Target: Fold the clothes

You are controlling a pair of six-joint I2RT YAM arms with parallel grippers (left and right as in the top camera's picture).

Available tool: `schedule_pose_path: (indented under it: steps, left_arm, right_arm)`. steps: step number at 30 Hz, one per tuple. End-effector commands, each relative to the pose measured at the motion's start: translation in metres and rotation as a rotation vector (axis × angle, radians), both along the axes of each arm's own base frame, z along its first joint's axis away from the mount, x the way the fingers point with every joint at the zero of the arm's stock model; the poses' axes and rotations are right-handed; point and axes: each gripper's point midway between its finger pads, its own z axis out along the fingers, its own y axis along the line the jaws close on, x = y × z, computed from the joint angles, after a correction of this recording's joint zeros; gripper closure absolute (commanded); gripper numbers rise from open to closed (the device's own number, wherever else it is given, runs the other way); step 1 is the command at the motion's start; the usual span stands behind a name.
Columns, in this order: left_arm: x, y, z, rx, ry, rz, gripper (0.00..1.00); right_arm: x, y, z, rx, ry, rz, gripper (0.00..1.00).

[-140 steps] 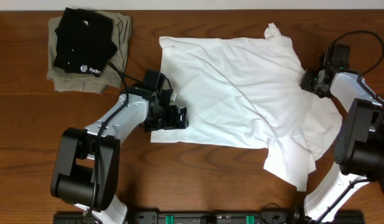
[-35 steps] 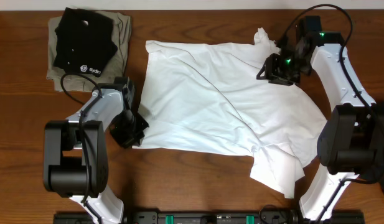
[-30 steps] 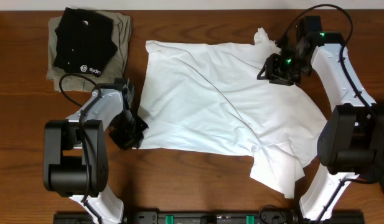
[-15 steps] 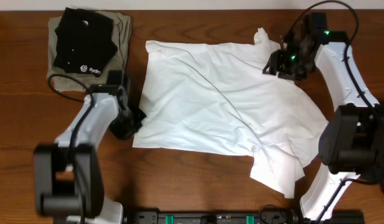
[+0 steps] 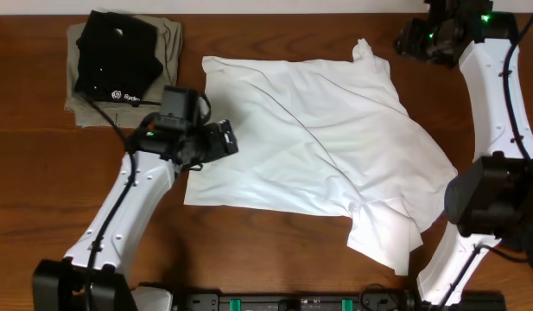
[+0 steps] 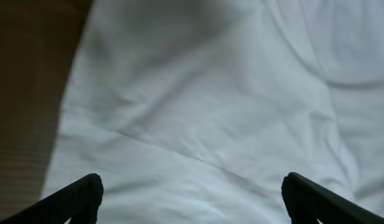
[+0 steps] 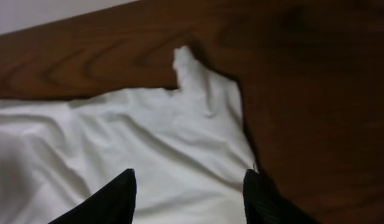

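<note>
The white T-shirt [image 5: 309,138] lies spread and wrinkled across the middle of the table, one sleeve hanging at the lower right and a small bunched corner at the top right. It fills the left wrist view [image 6: 204,106] and shows in the right wrist view [image 7: 142,143]. My left gripper [image 5: 221,141] is open and empty, raised over the shirt's left edge; its fingertips [image 6: 192,193] are wide apart. My right gripper [image 5: 406,41] is open and empty at the far right back, raised above the shirt's top right corner; its fingers [image 7: 188,193] are spread.
A folded black shirt with a white logo [image 5: 115,52] lies on a folded khaki garment [image 5: 162,73] at the back left. The wooden table [image 5: 275,250] shows bare at front and along the left.
Both grippers let go of the shirt and rose. The left moved right and up over the shirt's left edge. The right pulled back toward the far right corner.
</note>
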Motion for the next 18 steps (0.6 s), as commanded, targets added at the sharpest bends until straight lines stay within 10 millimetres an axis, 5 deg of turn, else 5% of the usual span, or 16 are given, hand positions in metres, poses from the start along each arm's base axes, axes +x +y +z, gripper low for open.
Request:
schedule_pose_path:
  steps: [1,18]
  left_arm:
    - [-0.004,-0.011,-0.01,0.008,0.018,-0.067,0.06]
    - [-0.01,-0.018,-0.04,0.029,0.112,-0.091,0.05]
  right_arm:
    - [0.012,-0.017,-0.038,0.042,0.068,-0.051,0.46]
    - [0.068,-0.012,-0.126,0.064,0.167,-0.053,0.47]
